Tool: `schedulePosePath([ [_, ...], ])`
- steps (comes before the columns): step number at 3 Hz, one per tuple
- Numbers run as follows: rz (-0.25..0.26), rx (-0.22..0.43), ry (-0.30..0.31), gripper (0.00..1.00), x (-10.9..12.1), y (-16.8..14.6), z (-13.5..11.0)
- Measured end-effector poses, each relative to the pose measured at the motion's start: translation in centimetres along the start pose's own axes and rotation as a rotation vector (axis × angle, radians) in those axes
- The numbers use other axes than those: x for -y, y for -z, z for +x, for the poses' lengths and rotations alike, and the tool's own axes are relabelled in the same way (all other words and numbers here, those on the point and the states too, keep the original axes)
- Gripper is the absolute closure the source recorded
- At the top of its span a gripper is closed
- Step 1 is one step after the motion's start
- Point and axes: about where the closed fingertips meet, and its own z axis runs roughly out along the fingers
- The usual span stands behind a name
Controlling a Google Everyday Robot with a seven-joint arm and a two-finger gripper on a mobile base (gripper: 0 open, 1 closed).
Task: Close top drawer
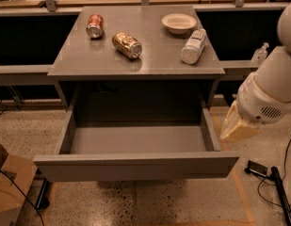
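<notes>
Camera view. The top drawer (135,166) is standing pulled far out beneath the counter (79,62), its long front panel running left to right. The gripper (238,125) is hanging just beside the drawer's right front corner, so the panel is lying to its left. How far it is opened cannot be told. Closing is likely calling for a push straight toward the cabinet.

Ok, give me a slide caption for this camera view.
Top drawer pulled wide open, gripper hovering just to its right.
</notes>
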Motion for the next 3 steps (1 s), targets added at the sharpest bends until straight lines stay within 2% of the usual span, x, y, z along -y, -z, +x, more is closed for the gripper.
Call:
schedulePosePath([
  [1,-0.137,0.038,-0.022,1.00,-2.7,-6.7,0.2],
  [2,-0.251,0.076,-0.042,1.00,-4.9,-12.9,-0.1],
  [3,-0.332,0.093,-0.072,1.00,-6.1,-18.2,-0.4],
])
